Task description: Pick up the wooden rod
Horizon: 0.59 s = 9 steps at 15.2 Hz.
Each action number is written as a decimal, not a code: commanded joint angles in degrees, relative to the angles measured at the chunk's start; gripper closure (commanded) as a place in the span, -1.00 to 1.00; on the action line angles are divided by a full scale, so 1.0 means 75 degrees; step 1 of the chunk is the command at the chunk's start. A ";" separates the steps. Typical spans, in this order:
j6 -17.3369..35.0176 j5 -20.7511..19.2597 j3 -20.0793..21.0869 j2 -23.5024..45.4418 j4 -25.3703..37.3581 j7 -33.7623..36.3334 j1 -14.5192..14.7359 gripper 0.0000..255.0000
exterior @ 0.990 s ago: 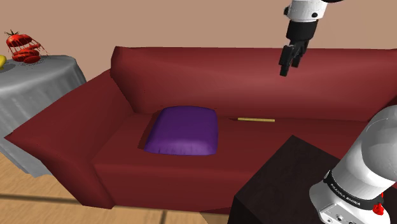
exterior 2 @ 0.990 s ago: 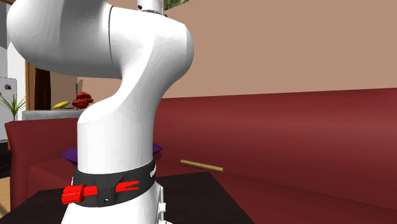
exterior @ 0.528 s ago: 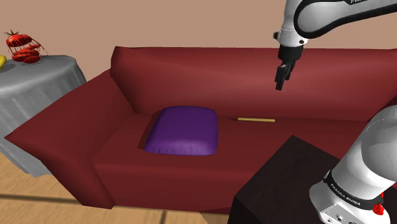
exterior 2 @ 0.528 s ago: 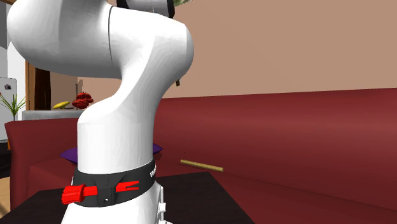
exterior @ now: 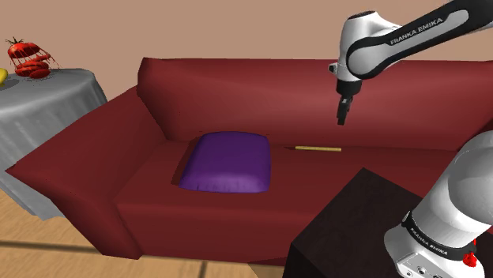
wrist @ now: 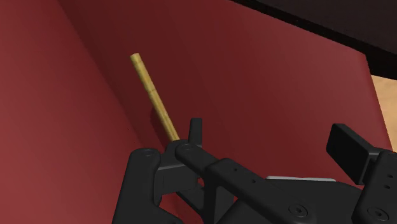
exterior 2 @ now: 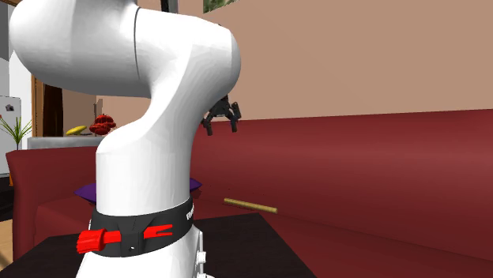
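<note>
Gripper [exterior: 341, 121] hangs above the yellowish rod [exterior: 318, 148] lying on the red sofa [exterior: 237, 95] beside its backrest, jaws apart and empty (seemingly poised to descend).

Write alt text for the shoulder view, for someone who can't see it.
The black gripper hangs above a yellowish rod that lies on the seat of a dark red sofa along its backrest, not touching it. A purple cushion sits beside the rod; a grey-draped table stands at the left.
</note>
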 commanded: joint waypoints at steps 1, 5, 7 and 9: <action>0.0630 -0.0156 -0.0242 0.0617 0.0003 -0.0352 -0.0016 -1.00; 0.1674 -0.0278 -0.0609 0.1877 0.0234 -0.1026 -0.0014 -1.00; 0.2175 -0.0255 -0.0749 0.2548 0.0415 -0.1388 -0.0022 -1.00; 0.2651 -0.0174 -0.0841 0.3237 0.0636 -0.1769 -0.0053 -1.00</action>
